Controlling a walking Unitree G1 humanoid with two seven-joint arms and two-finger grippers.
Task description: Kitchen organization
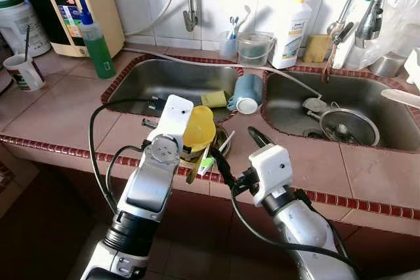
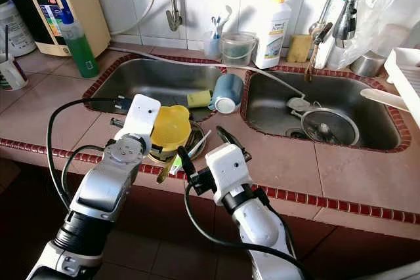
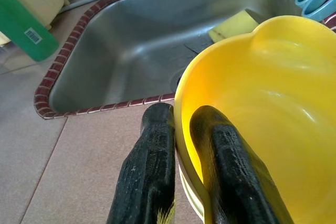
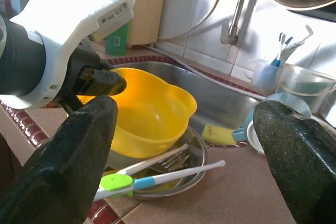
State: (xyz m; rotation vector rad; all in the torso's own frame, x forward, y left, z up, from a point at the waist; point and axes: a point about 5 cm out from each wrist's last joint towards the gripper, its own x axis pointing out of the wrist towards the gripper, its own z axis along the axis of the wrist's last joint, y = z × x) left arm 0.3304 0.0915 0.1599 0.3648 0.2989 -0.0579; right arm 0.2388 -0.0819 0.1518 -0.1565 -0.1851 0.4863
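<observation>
Two left fingers (image 3: 152,177) pinch yellow bowl (image 3: 273,108).

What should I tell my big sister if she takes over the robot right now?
Left pincer: shut on the yellow bowl's rim, one finger inside, one outside, holding it tilted over the metal dish at the counter's front edge.
Right pincer: open, holding nothing, beside the dish.
In the dish: a fork and green-and-blue chopsticks.
On the divider between the sinks: a blue cup on its side, a yellow sponge next to it.
Done: bowl gripped.
Left: set the bowl somewhere, then probably sort out the dish, utensils, cup and sponge.
</observation>
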